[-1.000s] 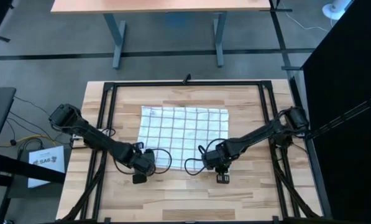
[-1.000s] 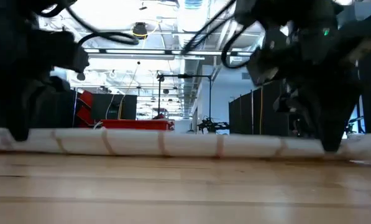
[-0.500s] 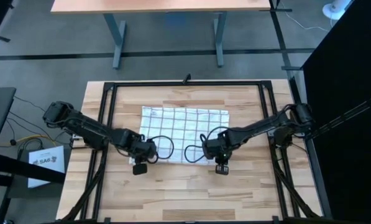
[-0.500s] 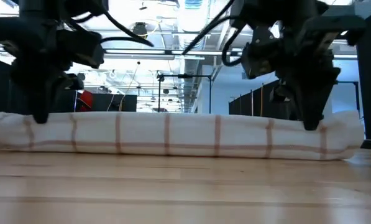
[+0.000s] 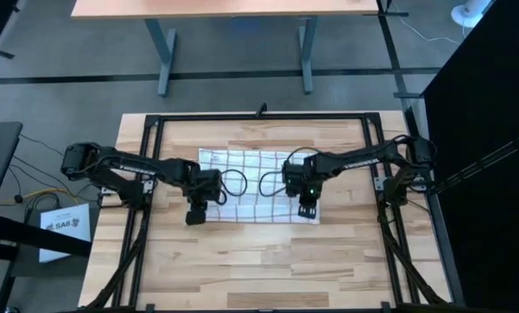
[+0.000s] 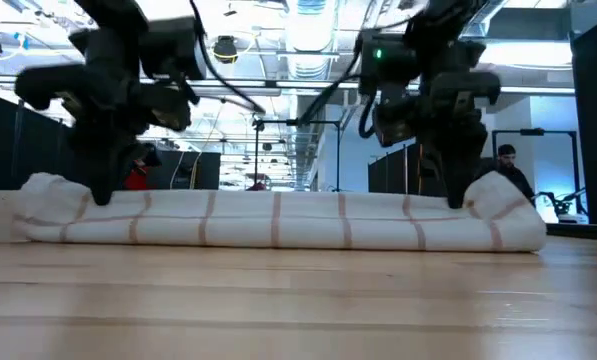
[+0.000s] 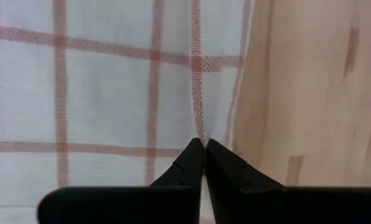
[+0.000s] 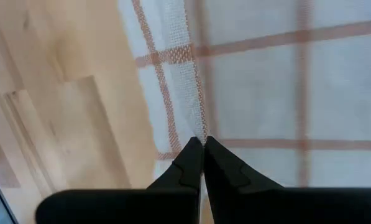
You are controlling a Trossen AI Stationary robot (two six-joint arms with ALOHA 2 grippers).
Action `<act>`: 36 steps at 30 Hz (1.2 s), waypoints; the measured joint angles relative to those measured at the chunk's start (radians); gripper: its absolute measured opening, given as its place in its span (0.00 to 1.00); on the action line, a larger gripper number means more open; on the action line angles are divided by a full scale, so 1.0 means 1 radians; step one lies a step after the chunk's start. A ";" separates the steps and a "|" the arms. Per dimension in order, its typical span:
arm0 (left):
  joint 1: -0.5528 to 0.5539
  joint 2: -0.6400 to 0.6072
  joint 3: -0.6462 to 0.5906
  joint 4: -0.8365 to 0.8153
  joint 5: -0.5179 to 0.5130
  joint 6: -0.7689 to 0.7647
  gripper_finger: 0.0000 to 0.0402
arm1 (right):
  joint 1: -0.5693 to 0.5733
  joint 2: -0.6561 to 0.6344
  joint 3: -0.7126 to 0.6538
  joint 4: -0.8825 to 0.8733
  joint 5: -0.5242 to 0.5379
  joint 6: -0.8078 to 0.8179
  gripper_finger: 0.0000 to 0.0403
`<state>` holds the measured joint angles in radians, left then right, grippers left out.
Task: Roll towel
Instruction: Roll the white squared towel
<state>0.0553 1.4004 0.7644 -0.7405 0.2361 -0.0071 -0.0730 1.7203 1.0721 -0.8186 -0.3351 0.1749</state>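
The white towel point(image 5: 259, 169) with thin dark grid lines lies on the wooden table. Its far part lies flat. Its near part is rolled into a long roll point(image 6: 278, 220) across the table. My left gripper point(image 5: 200, 204) stands at the roll's left end point(image 6: 48, 195) and my right gripper point(image 5: 307, 202) at its right end point(image 6: 503, 195). Both point down and both are shut on the cloth. The left wrist view shows the towel point(image 7: 98, 93) near its side edge, and so does the right wrist view point(image 8: 253, 81). My left gripper pinches the towel's cloth point(image 7: 197, 127) between its two shut fingertips, close to the towel's left side edge, from above. A crease runs away from the fingertips. The roll lies on the table under it. How many layers it has, I cannot tell. My right gripper pinches the cloth point(image 8: 201, 124) between its two shut fingertips, close to the towel's right side edge, from above. A crease runs away from the fingertips. The roll lies on the table. How many layers it has, I cannot tell.
A black metal frame point(image 5: 146, 130) runs around the tabletop. Cable loops point(image 5: 235, 183) from both arms hang over the towel's middle. Bare wood point(image 5: 259, 261) lies near of the roll. A person point(image 6: 508, 165) stands in the room behind.
Both grippers have gone toward the table's far edge, staying shut and pointing down. The towel's near part has rolled over with them: the roll now lies farther back and is thicker, and the flat part is shorter. The far edge has stayed in place.
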 joint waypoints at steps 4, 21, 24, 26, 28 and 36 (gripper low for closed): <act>0.101 0.001 -0.048 0.015 0.025 0.062 0.00 | -0.057 0.000 -0.054 0.015 -0.043 -0.026 0.00; 0.159 0.001 -0.070 0.040 0.021 0.129 0.08 | -0.100 0.000 -0.155 0.112 -0.105 -0.026 0.12; 0.157 0.001 -0.059 0.030 0.021 0.118 0.17 | -0.103 0.000 -0.155 0.100 -0.105 -0.028 0.19; 0.157 0.001 -0.044 0.014 0.020 0.116 0.22 | -0.106 0.000 -0.155 0.077 -0.105 -0.042 0.23; 0.157 0.001 -0.023 -0.011 0.012 0.108 0.27 | -0.107 -0.004 -0.155 0.049 -0.105 -0.052 0.25; 0.157 0.001 0.086 -0.095 -0.119 0.090 0.32 | -0.109 -0.130 -0.154 0.077 -0.089 -0.054 0.27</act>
<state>0.2119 1.4010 0.8501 -0.8355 0.1168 0.0830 -0.1824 1.5899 0.9176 -0.7415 -0.4238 0.1204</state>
